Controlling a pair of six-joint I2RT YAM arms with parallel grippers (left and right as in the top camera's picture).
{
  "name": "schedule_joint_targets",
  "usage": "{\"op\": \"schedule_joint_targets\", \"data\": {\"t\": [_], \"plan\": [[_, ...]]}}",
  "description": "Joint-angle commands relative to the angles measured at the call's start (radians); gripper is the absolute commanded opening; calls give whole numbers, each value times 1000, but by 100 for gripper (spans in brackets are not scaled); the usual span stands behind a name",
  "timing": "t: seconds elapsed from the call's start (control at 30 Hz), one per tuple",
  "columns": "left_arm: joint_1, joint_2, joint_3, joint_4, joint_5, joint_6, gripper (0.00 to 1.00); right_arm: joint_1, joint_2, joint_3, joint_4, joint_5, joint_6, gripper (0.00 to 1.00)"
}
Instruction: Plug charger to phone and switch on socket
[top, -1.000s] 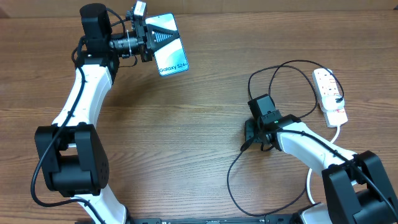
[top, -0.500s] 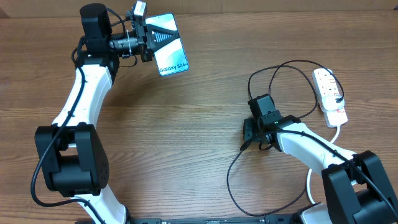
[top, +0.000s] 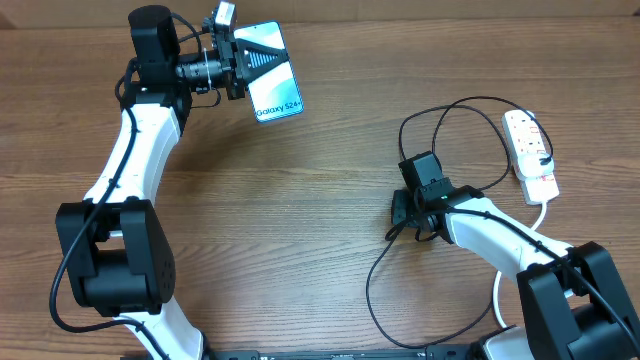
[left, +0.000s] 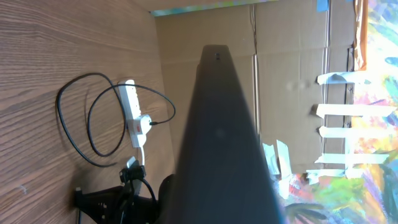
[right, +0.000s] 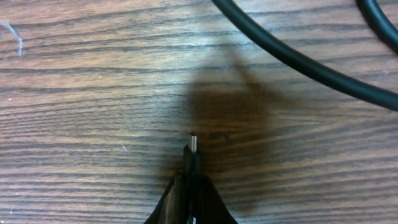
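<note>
Charger in hand: the right gripper (top: 403, 213) sits closed on the free end of the charger (top: 478, 98), low over the wooden table (top: 320, 230), right of centre. In the right wrist view the small black connector (right: 193, 152) pokes out just past the pinched fingertips (right: 177, 205), its metal tip pointing away over the wood. Another run of the cable crosses beyond it. The phone (top: 272, 72) is well apart from that gripper, held up in the air just left of centre. Its lit screen faces up and reads "Galaxy S24+", and the left gripper (top: 240, 62) is clamped on its left edge. The white socket (top: 530, 152) lies near the table's right edge, beyond the right gripper, with a black plug (top: 545, 160) in it and the cable looping between the two
</note>
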Motion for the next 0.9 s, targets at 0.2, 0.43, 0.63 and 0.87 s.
{"op": "schedule_joint_targets", "data": {"t": [0.2,0.43,0.63,0.87], "plan": [[-4,-16,15,5,7,22,4,0,23,14,-11,39,-235,4],[-4,-16,15,5,5,22,4,38,23,16,-12,141,-235,12],[-4,-16,15,4,6,22,4,51,24,15,-11,138,-193,27],[-4,-16,15,4,8,22,4,51,26,14,5,112,-91,15]]}}
